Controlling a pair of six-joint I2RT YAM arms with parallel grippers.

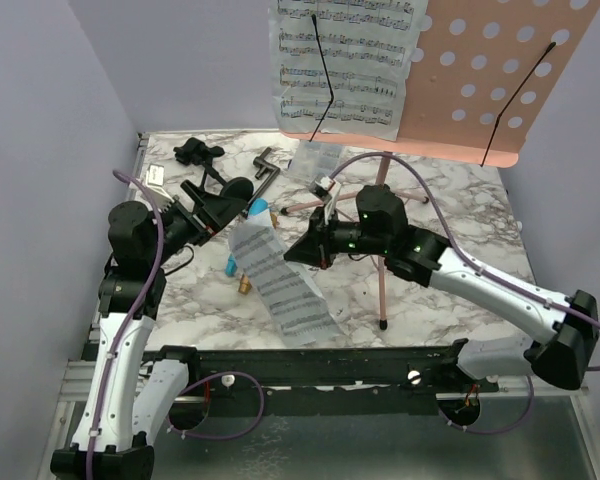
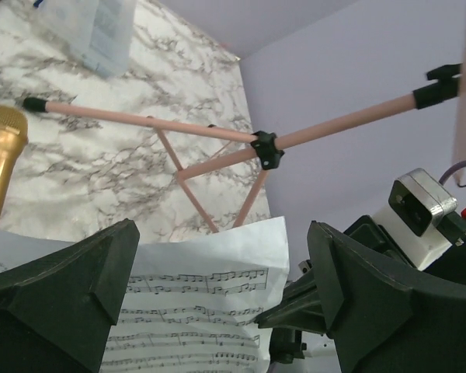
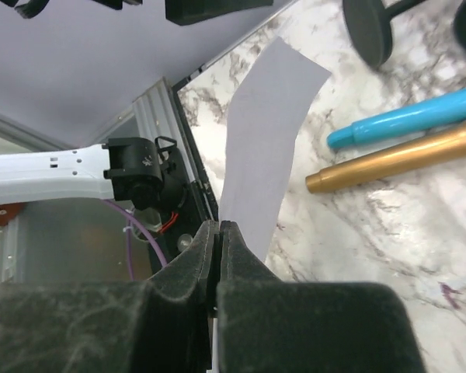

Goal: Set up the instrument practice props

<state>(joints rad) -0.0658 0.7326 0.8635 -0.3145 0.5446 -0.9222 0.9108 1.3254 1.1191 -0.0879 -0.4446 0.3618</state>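
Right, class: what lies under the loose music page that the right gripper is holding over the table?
The ends of the blue microphone and the gold microphone poke out at the left edge of the music page, on the marble table. The middle of each is covered by the sheet.

Upright pink rack [image 1: 490, 80] bearing one page [image 1: 345, 65]; loose page [image 1: 280, 280] curled beside microphones [image 3: 396, 159].

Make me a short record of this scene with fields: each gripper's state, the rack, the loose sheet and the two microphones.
right gripper: shut on the loose page
left gripper: open, facing the loose page
music rack: upright on its tripod, one clipped page on it
loose page: lifted, curling above the table
blue microphone: lying on the table
gold microphone: lying beside the blue one
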